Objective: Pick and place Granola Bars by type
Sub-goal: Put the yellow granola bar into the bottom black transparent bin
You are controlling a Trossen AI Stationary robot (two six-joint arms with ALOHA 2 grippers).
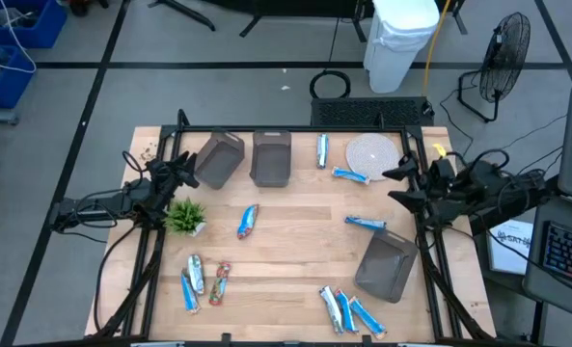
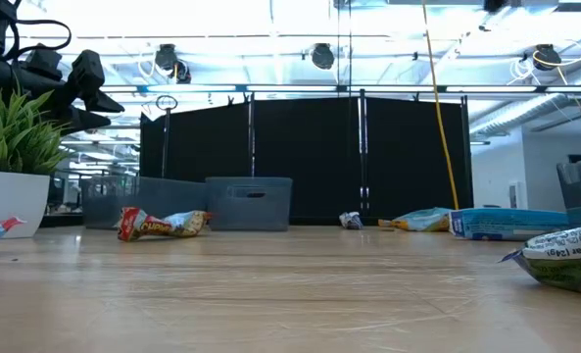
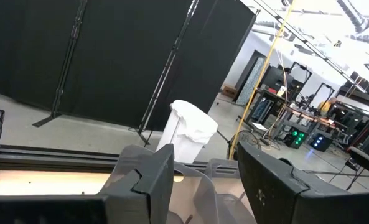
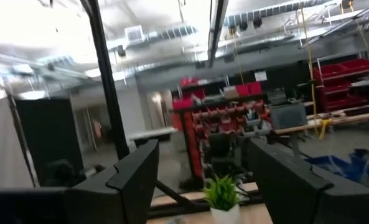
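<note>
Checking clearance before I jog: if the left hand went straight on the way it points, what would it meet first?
Probably the nearest grey bin: the left hand, open and empty, points toward it. It seems raised, so it might pass above.

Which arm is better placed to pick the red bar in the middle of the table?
Probably left: the left gripper hovers nearer the red bar than the right gripper; both are open and empty.

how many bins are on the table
3. Two bins sit side by side at the far left-centre: one tilted, one straight. The third lies angled at near right. None look hidden.
</note>
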